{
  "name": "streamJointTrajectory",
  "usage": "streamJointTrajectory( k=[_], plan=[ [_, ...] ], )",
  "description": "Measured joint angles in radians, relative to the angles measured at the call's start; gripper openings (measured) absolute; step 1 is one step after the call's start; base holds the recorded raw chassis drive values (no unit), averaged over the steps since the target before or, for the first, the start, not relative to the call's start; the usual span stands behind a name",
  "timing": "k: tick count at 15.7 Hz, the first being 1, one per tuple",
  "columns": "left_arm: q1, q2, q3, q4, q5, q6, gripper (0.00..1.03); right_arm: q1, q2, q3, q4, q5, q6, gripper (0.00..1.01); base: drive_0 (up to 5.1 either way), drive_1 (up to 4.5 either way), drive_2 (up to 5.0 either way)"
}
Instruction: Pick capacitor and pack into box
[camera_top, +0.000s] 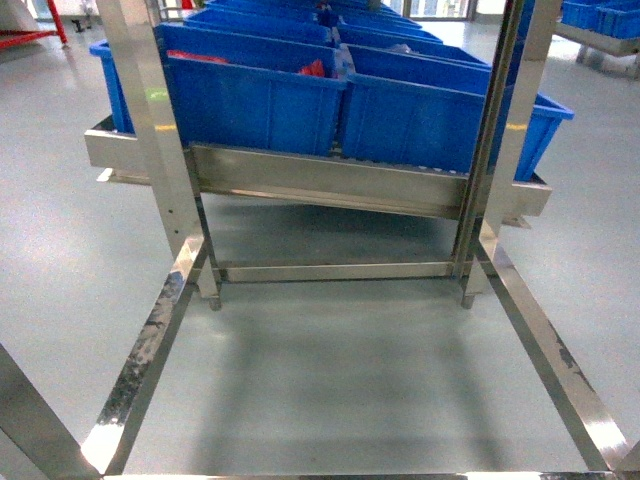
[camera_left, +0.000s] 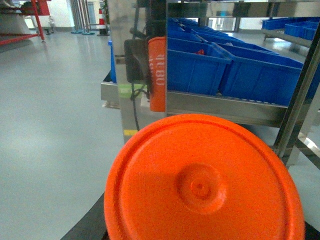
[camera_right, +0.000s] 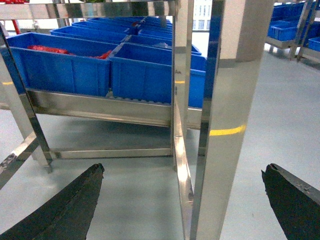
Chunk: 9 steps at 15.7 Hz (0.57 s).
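I see the steel rack (camera_top: 330, 185) across the upper frame, blue bins (camera_top: 260, 95) on it holding red parts (camera_right: 47, 49), possibly the capacitors; I cannot tell. The box is nowhere in view. An orange cylinder (camera_left: 202, 182) fills the left wrist's lower frame, hiding that claw. My right claw (camera_right: 182, 200) is spread wide, empty. I'd judge capacitors light and rigid; pinch the body.

Head view: two blue bins (camera_top: 255, 100) at the front of one steel rack (camera_top: 330, 185), more rows behind, total unclear. Left wrist view: one orange cylinder, seen end-on. Right wrist view: two dark fingers (camera_right: 70, 205) of one claw (camera_right: 182, 200)
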Motion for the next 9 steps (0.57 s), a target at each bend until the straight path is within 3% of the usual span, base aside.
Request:
streamJointTrajectory(
  k=[9],
  plan=[
    [0.0, 0.0, 0.0, 0.001, -0.002, 0.0, 0.44, 0.0, 0.0, 0.0, -0.004, -0.001, 0.0, 0.98, -4.9, 2.51, 2.5]
  ],
)
